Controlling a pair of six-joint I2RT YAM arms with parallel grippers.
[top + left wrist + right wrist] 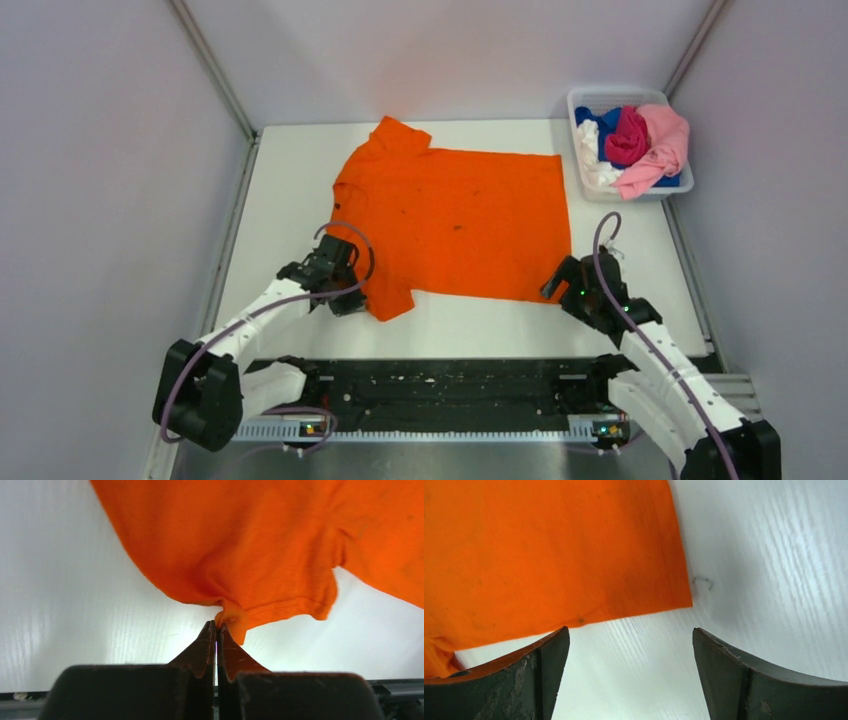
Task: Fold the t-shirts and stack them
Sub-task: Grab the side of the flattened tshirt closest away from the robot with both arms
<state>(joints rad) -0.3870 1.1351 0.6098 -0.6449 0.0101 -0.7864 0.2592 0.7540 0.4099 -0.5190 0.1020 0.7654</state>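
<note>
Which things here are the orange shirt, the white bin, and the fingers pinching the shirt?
orange shirt (455, 225): top view, middle of its body.
white bin (618, 92): top view, its far rim.
left fingers (202, 652): left wrist view, on one finger, shut on the shirt's edge.

Robot lab cell, plain grey walls (90, 180), white table (290, 170), metal frame (215, 75)

no text, label, brand or number can be read in any view. the orange t-shirt (460, 225) shows only plain cloth with a few dark specks (stains, not print), and a small dark squiggle (703, 581) on the white table (774, 555) forms no legible character.
</note>
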